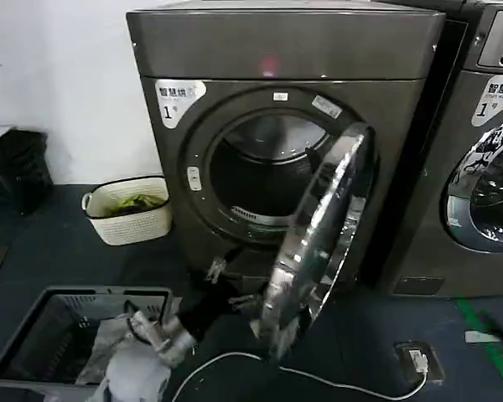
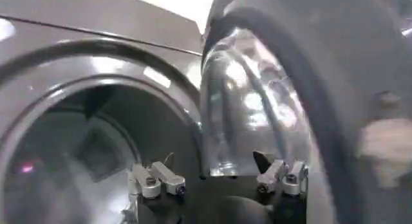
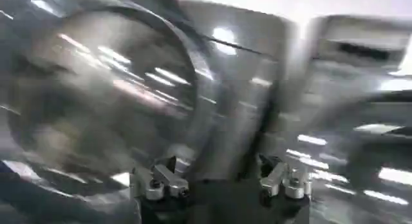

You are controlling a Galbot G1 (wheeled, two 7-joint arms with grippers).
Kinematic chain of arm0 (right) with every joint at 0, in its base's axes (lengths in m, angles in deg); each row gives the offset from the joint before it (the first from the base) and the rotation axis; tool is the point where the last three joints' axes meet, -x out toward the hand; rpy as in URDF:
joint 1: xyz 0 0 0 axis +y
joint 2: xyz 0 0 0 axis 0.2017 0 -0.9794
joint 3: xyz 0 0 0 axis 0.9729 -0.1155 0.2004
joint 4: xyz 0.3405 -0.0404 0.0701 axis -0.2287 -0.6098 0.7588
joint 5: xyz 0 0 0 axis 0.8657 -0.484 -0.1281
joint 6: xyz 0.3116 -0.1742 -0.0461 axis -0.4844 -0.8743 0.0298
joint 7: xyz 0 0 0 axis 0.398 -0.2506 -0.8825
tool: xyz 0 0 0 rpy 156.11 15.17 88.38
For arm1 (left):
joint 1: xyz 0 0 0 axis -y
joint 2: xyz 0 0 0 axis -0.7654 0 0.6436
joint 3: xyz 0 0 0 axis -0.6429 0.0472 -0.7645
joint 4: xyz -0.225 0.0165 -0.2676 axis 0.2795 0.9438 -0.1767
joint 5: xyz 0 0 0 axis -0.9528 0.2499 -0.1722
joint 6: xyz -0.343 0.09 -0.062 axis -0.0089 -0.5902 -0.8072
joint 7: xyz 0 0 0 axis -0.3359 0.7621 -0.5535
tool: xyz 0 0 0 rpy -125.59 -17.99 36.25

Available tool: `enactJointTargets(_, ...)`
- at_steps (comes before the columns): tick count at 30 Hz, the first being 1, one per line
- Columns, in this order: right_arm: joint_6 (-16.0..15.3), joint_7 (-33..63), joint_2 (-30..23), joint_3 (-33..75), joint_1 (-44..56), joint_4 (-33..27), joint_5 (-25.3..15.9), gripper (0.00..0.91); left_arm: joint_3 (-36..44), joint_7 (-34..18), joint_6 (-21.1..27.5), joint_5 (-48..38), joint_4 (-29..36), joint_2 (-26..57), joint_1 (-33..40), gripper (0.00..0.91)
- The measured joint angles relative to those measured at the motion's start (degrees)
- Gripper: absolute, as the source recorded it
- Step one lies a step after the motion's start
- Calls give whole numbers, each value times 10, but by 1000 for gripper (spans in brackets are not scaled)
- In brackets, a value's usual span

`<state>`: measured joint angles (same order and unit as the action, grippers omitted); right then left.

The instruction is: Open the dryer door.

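Observation:
The dryer (image 1: 285, 50) is a dark grey-brown front loader with a "1" sticker (image 1: 178, 99). The dryer door (image 1: 318, 234) stands swung out about halfway, its chrome ring edge-on and the drum opening (image 1: 260, 172) exposed. My left gripper (image 1: 228, 286) sits low between the opening and the door's inner side, open and holding nothing. In the left wrist view the left gripper (image 2: 217, 180) faces the door's glass bowl (image 2: 251, 109), with the dark inner rim (image 2: 360, 84) beside it. My right gripper (image 3: 219, 180) is open, in front of a blurred round chrome-ringed door (image 3: 96, 90).
A second machine (image 1: 478, 167) stands close on the right. A white basket (image 1: 130, 226) sits by the wall at left. A grey laundry basket (image 1: 101, 291) holding clothes is at the front left. A white cable (image 1: 318, 381) runs across the floor to a floor socket (image 1: 419, 360).

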<state>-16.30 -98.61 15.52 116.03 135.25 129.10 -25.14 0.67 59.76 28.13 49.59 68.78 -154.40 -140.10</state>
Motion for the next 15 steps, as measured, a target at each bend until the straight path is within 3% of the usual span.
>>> enactJointTargets(2,-37,70,-18,37,4,5,-34,907,12,0,1,-2,-7,-2,13,907)
enactJointTargets(4,-83,138,-34,73,5,6,-42,907,26,0,0,-2,-16,-6,27,907)
enactJointTargets(6,-110,200,-49,107,4,4,-65,907,38,0,0,-2,-24,-11,40,907)
enactJointTargets(11,-136,299,-75,162,5,-11,-107,907,75,-1,-1,-5,-49,-25,76,907)
enactJointTargets(15,-129,354,-82,191,5,-26,-120,907,110,-1,-1,-3,-71,-38,110,907)
